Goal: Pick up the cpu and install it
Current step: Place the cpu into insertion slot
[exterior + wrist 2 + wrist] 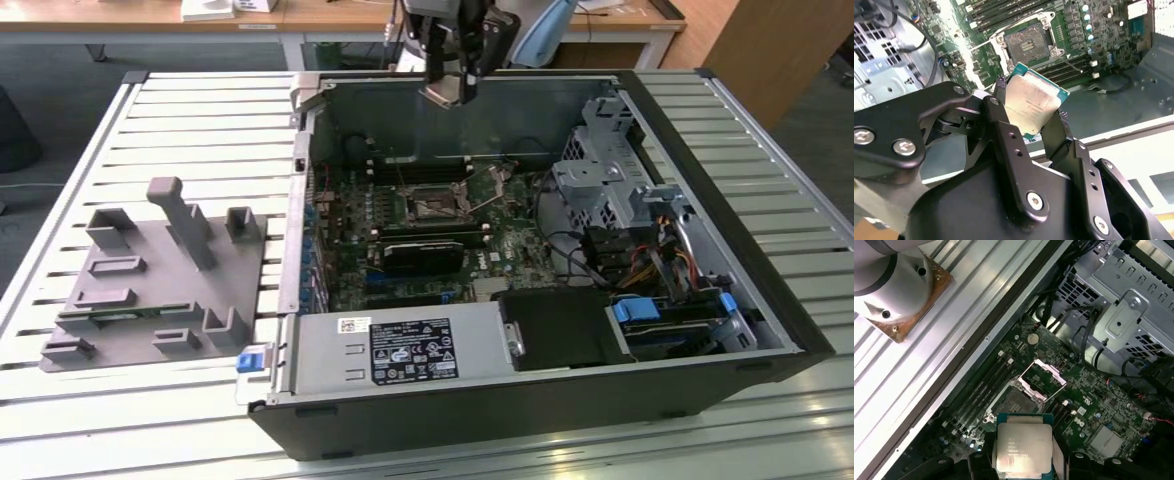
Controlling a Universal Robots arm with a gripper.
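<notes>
My gripper is shut on the cpu, a flat square chip with a silver metal top and a thin green rim. Its two black fingers clamp opposite edges of the chip. In the first wrist view the cpu hangs above the green motherboard, close to the open socket with its metal frame lifted. The socket lies empty beneath the chip in the second wrist view. In the exterior view the gripper hovers over the far wall of the open computer case, above the socket.
The open black computer case lies on a slatted metal table. Inside are a grey drive cage, cables, a power supply and memory slots. A grey fixture tray sits at the exterior view's left.
</notes>
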